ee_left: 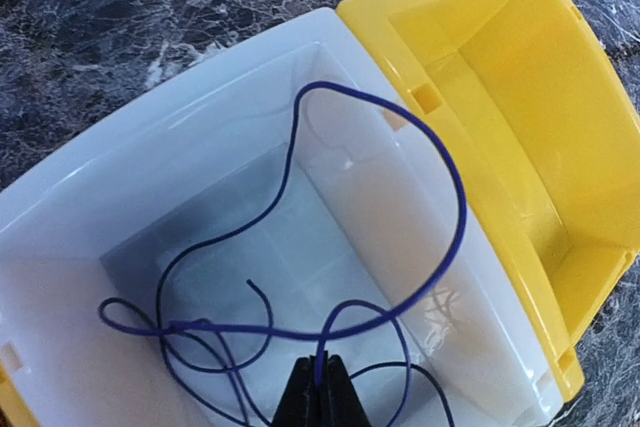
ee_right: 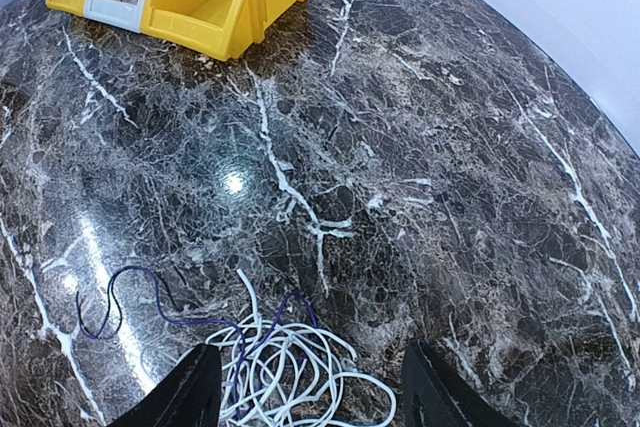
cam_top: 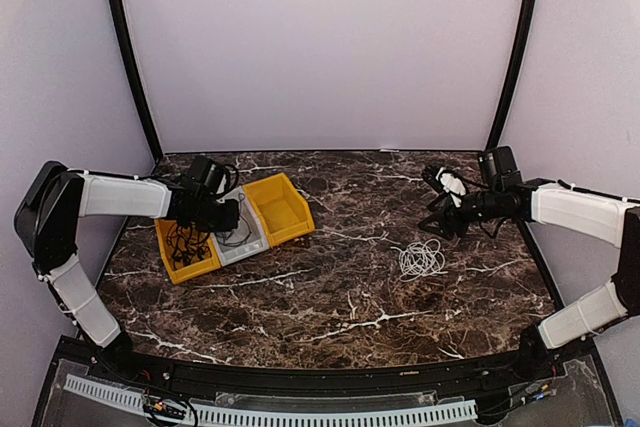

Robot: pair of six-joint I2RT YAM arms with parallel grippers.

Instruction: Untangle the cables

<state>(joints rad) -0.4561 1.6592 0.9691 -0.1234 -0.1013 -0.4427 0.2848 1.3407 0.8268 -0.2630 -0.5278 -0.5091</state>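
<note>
My left gripper [ee_left: 320,362] hangs over the white bin [ee_left: 90,207], shut on a thin blue-violet cable [ee_left: 455,187] whose loops trail down into that bin. In the top view the left gripper [cam_top: 227,215] sits above the row of bins, and black cables [cam_top: 185,244] lie in the near yellow bin [cam_top: 172,265]. A small tangle of white cables [ee_right: 300,372] threaded with one blue-violet cord [ee_right: 110,292] lies on the marble just under my right gripper [ee_right: 308,352]. The right gripper's fingers stand open on either side of the tangle, touching nothing. From above, the same tangle [cam_top: 420,259] lies just left of the right gripper [cam_top: 433,226].
Three bins stand side by side at the left: yellow, white [cam_top: 256,243], and a second yellow bin [cam_top: 278,209] with nothing visible inside. That second yellow bin [ee_left: 540,97] adjoins the white one. The dark marble table [cam_top: 330,287] stretches between the bins and the tangle.
</note>
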